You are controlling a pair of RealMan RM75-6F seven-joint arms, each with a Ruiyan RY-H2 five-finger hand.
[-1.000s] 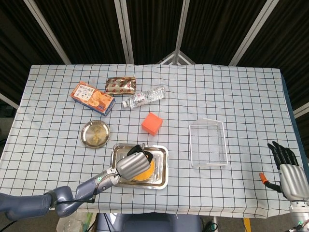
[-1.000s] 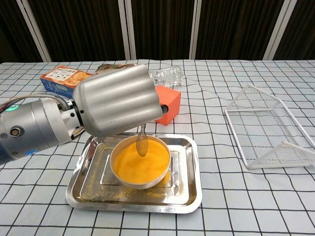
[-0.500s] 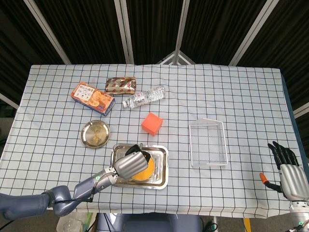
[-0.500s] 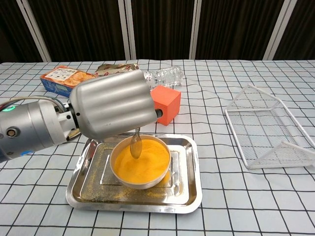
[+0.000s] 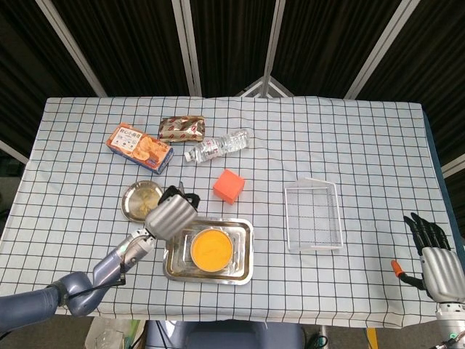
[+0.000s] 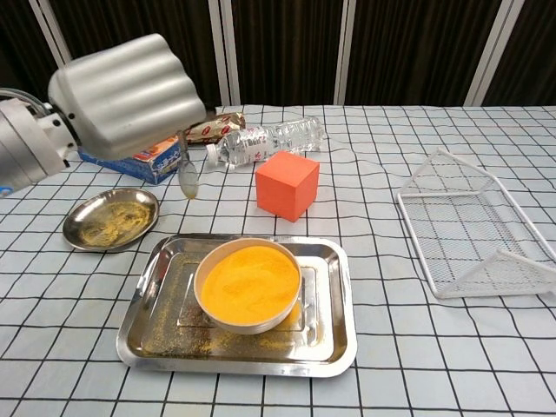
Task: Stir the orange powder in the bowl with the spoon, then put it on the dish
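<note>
The spoon [image 6: 186, 169] was held in the left hand [image 6: 122, 82], its handle hidden under the curled fingers and its bowl hanging below them, clear of the table; it could not be told from the chest view which fingers pinched it. The bowl of orange powder [image 6: 249, 284] lay below and to the right of that hand, seated in the steel tray [image 6: 143, 326], with no tool in it; loose powder was scattered over the tray floor. The round metal dish [image 6: 110, 219] (dusted with a little powder) lay just below and to the left of the spoon tip, apart from it. The stirring was therefore judged to be done, and the carry to the dish to be nearly complete; what was left was to lower the spoon onto the dish and let go. The right hand [image 5: 436, 262] was seen far off at the table's near right corner, fingers spread and holding nothing; a wire basket [image 6: 465, 230] and an orange block [image 6: 287, 184] lay between.
</note>
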